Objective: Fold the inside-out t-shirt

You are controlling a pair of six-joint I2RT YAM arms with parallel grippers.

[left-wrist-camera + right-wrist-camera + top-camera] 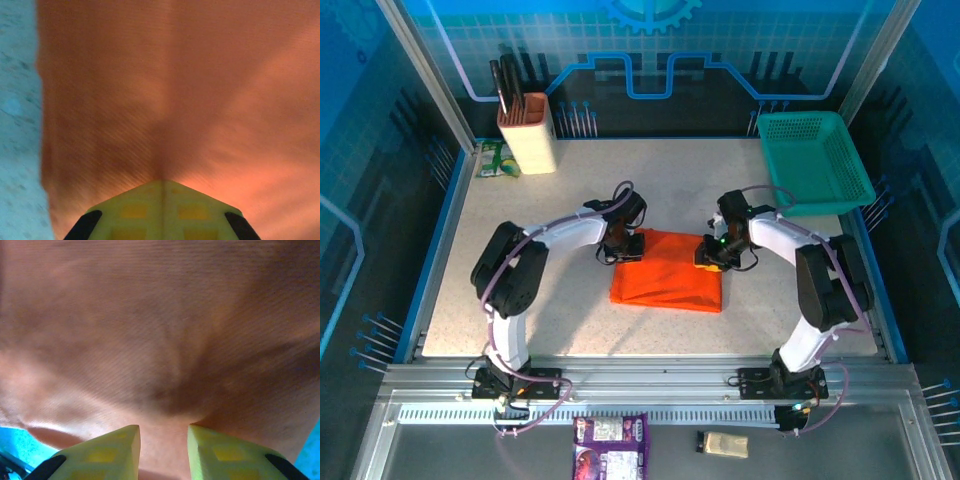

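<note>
My left pincer (pixel 622 248) (pixel 161 183) has its fingers pressed together on the far left edge of the inside-out t-shirt (pixel 665 282), the orange cloth creasing toward the tips. My right pincer (pixel 712 256) (pixel 163 432) is part open over the same cloth at the far right edge, fabric filling the gap between its fingers. The shirt lies folded into a rough rectangle mid-tabletop (pixel 520 260), between my two arms.

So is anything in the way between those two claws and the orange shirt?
Nothing visible. Both sit right on the orange t-shirt: the left gripper is shut on its cloth, and the right gripper is part open over it.
</note>
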